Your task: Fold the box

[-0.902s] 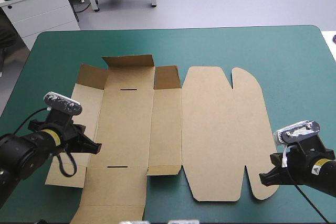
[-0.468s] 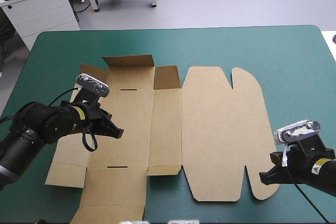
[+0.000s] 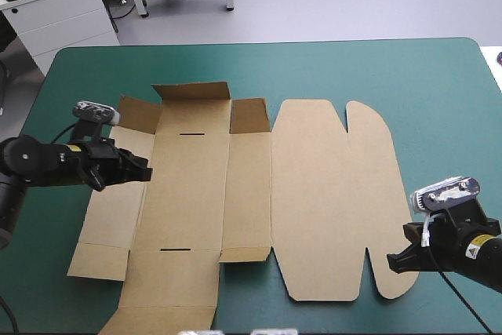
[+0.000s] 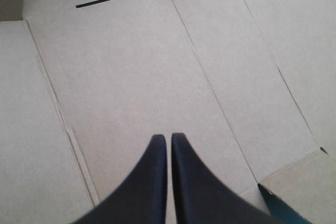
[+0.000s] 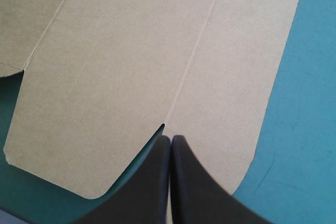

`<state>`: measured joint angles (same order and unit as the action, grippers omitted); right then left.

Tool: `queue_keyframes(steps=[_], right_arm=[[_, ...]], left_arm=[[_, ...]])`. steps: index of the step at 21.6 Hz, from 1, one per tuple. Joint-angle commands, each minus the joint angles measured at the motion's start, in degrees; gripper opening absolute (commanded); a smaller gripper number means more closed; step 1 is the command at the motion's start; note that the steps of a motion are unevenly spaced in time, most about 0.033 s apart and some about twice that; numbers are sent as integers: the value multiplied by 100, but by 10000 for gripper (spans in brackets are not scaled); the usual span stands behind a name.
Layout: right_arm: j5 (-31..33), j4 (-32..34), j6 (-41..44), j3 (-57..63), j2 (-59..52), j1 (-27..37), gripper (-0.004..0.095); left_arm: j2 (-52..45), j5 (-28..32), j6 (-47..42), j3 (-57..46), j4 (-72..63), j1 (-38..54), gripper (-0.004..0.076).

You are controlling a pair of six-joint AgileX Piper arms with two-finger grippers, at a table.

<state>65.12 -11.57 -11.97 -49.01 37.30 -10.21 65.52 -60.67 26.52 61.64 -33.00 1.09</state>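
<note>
Re box (image 3: 314,194): lies unfolded on the teal-green cover (image 3: 408,68), from left of centre toward the right. One cut brown sheet, mostly flat. Far flaps (image 3: 192,90) on the left half tilted up, the rest down flat. Two short slits (image 3: 192,133) in the wide left panel, one far, one near.

Re left gripper (image 3: 143,172): stands over the box's left part, at the crease between outer panel and slit panel, pointing right. Fingers (image 4: 149,182) pressed together tip to tip, nothing between them. Contact with the board — none.

Re right gripper (image 3: 392,264): sits at the box's near right corner, by the rounded lobe (image 3: 396,284). Fingers (image 5: 152,182) likewise together, gripping nothing — tips just at the small notch (image 5: 163,126) in the near edge.
</note>
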Motion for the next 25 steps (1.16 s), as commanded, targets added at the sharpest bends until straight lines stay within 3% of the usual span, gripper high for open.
queue_keyframes(steps=[1, 7, 10, 13, 15, 20, 22, 25], right_arm=[[-326, -37, -51, -134, 2, 23, -20], [-326, -37, -133, -134, 2, 23, -20], [-326, -37, -133, -134, 2, 23, -20], [-334, -37, -133, -134, 2, 23, -20], [-334, -37, -133, -134, 2, 23, -20], [-470, -73, -133, -134, 2, 23, -20], [-503, -73, -133, -134, 2, 23, -20], [-503, -61, -187, -134, 2, 23, -20]], left_arm=[[-10, -372, 737, 191, -1263, 1017, 16], [12, -1216, 1362, 191, -2117, 3091, 14], [12, -1191, 1335, 191, -2042, 3222, 13], [12, -716, 1051, 191, -1628, 3222, 30], [12, -486, 850, 191, -1228, 3222, 109], [83, -166, 821, 191, -1089, 3233, 510], [236, -337, 821, 191, -1081, 3276, 586], [823, -958, 818, 191, -917, 3276, 603]])
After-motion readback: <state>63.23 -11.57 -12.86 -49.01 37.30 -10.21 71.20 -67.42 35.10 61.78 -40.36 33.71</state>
